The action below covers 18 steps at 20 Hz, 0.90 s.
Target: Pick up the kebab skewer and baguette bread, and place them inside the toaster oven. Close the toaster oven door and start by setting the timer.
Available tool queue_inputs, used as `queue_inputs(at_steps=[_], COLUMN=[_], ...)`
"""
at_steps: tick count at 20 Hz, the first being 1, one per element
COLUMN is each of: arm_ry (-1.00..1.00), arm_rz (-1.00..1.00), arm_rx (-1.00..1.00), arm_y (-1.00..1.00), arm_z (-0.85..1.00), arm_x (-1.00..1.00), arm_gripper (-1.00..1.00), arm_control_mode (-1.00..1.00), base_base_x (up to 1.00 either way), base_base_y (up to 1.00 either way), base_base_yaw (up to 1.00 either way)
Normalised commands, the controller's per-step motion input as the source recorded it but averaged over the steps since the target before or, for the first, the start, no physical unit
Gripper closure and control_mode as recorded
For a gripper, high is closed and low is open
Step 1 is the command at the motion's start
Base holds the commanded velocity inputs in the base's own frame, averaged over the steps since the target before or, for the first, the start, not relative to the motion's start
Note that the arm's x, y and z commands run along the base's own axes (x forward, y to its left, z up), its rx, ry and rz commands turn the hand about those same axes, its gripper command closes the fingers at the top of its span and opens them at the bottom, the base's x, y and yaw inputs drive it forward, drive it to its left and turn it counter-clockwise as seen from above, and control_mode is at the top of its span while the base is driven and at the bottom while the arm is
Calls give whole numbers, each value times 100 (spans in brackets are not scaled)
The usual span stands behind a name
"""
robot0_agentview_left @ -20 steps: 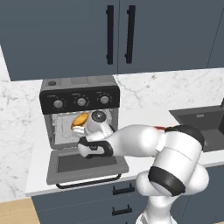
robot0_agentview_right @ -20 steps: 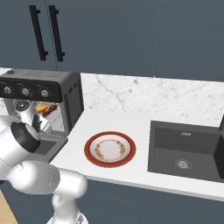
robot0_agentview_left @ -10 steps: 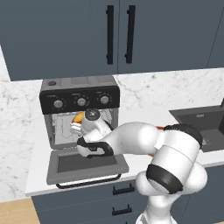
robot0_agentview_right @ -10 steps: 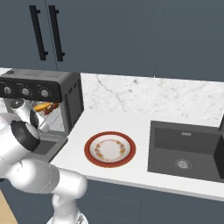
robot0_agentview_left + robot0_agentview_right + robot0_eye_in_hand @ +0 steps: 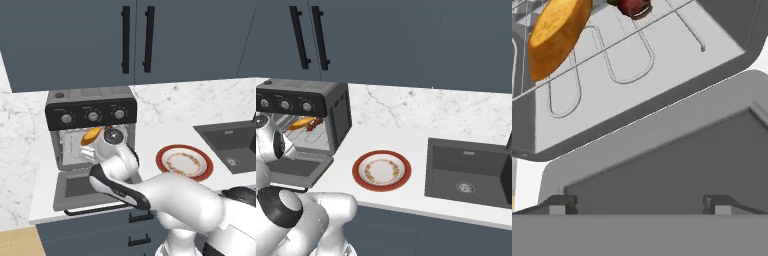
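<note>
Both items: baguette bread (image 5: 558, 31) and kebab skewer (image 5: 632, 7) lie on the rack inside the toaster oven (image 5: 91, 108).
Change: your arm has backed out of the cavity; bread stays put.
Gripper (image 5: 640, 204): fingers spread wide, nothing between them, hanging over the dropped toaster oven door (image 5: 662, 165).
Meaning: loading looks finished; door shutting comes next, then the timer knob.

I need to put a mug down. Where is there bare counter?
Free: the counter behind the plate, between the toaster oven and the sink. Crowded: in front of the oven, where the open door and the arm sit.
</note>
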Motion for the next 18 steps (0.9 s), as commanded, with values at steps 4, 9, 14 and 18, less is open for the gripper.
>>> queue_inputs(at_steps=[4,9,14,18], arm_ry=[6,18,15,13], arm_rz=[7,11,7,0], arm_rx=[9,8,7,0], arm_y=[0,11,17,27], arm_z=[10,0,-5,-16], arm_x=[-100,-97,-58,-44], arm_gripper=[-100,-100,-100,-100], arm_control_mode=[-100,-100,-100,-100], base_base_x=[0,0,0,0], base_base_y=[0,0,0,0], base_base_yaw=[0,0,0,0])
